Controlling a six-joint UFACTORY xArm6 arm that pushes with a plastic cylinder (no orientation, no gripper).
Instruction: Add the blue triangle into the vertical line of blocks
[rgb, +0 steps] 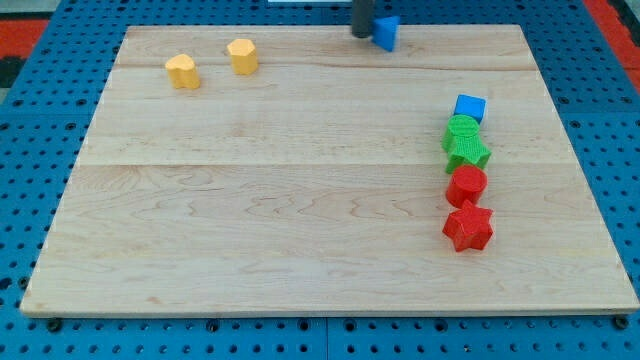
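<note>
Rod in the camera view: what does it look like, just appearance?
Only the lower end shows, at the view's top edge: a straight, dark grey-black cylinder, plain, with no visible markings or cables. My tip sits just left of the blue triangle. The arm above is out of frame.

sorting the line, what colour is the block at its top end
Blue: the cube tops the line, seen in the camera view.

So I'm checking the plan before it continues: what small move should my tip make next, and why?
Probably a short push toward the view's right and bottom. My tip sits at the view's top edge, right against the left side of the blue triangle, while the line of blocks runs down the right side, from the blue cube to the red star. Pushing from this side would send the triangle toward the line.
</note>
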